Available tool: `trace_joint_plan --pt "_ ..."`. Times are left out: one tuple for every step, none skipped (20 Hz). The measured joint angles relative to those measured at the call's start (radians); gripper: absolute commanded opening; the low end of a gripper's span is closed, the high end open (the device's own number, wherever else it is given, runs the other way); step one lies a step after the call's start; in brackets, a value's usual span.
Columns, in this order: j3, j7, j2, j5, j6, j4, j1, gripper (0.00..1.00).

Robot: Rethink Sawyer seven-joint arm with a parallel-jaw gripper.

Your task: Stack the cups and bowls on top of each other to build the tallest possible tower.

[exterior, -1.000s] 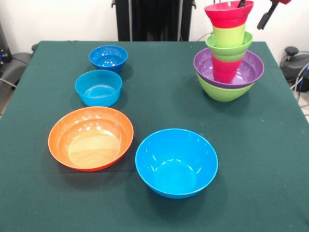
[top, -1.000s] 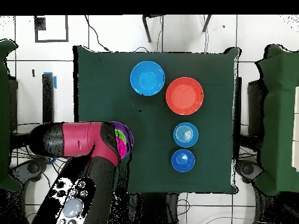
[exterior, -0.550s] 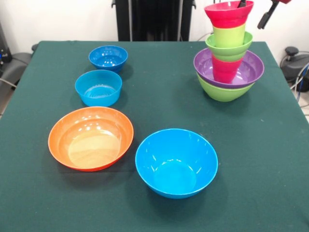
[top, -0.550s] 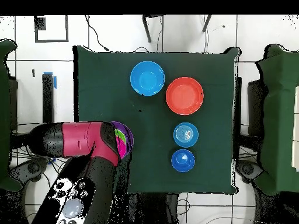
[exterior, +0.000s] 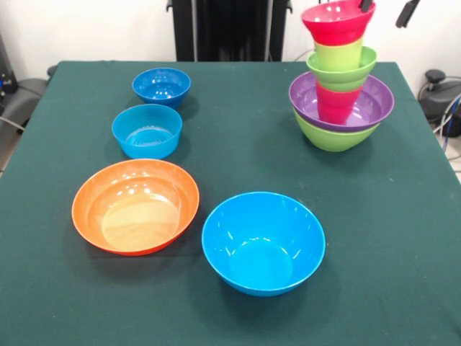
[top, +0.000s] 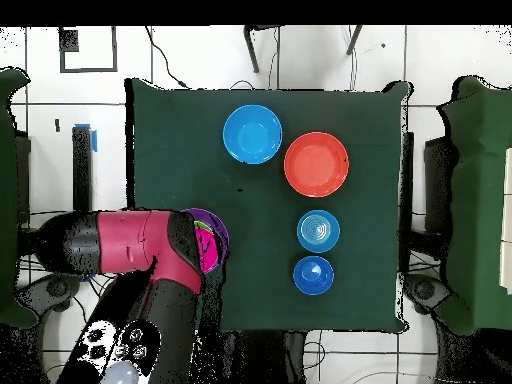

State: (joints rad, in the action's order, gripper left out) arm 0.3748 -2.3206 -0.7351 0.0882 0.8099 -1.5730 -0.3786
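The tower (exterior: 338, 79) stands at the table's far right. From the bottom it is a large lime-green bowl (exterior: 333, 137), a purple bowl (exterior: 371, 108), a red cup (exterior: 336, 104), a small lime-green bowl (exterior: 343, 74), a lime-green cup (exterior: 340, 54) and a small pink-red bowl (exterior: 337, 21), which sits slightly tilted. My gripper (exterior: 387, 7) shows only as two dark fingertips at the top edge. It is open, with one tip over the pink-red bowl's right rim and the other well clear to the right. In the overhead view the arm (top: 140, 245) hides most of the tower; only the purple bowl's rim (top: 218, 232) and some lime green and pink-red inside it show.
Loose on the cloth are a small dark blue bowl (exterior: 161, 86), a small light blue bowl (exterior: 147, 130), a large orange bowl (exterior: 135, 206) and a large light blue bowl (exterior: 263, 242). In the overhead view these lie right of the arm: (top: 313, 275), (top: 318, 231), (top: 316, 164), (top: 252, 134).
The fingertips have risen and drifted slightly right, leaving the pink-red bowl on the tower. That bowl has shifted a little left and tilted.
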Motion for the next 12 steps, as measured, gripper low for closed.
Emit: trace_joint_plan --pt "0.0 0.0 -0.004 0.0 0.001 0.0 0.0 1.0" --pt "0.0 0.0 -0.011 0.0 0.003 0.0 0.0 1.0" --pt "0.0 0.0 -0.015 0.0 0.005 0.0 0.0 1.0" --pt "0.0 0.0 -0.022 0.0 0.008 0.0 0.0 1.0" --pt "0.0 0.0 -0.027 0.0 0.01 0.0 0.0 1.0" --pt "0.0 0.0 -0.033 0.0 0.013 0.0 0.0 1.0" --pt "0.0 0.0 -0.037 0.0 0.015 0.0 0.0 1.0" --pt "0.0 0.0 -0.045 0.0 0.019 0.0 0.001 1.0" --pt "0.0 0.0 -0.048 0.0 0.02 0.0 0.001 1.0" --pt "0.0 0.0 -0.053 0.0 0.021 0.0 0.001 1.0" --pt "0.0 0.0 -0.055 0.0 0.021 0.0 0.002 1.0" --pt "0.0 0.0 -0.058 0.0 0.022 0.0 0.002 1.0"
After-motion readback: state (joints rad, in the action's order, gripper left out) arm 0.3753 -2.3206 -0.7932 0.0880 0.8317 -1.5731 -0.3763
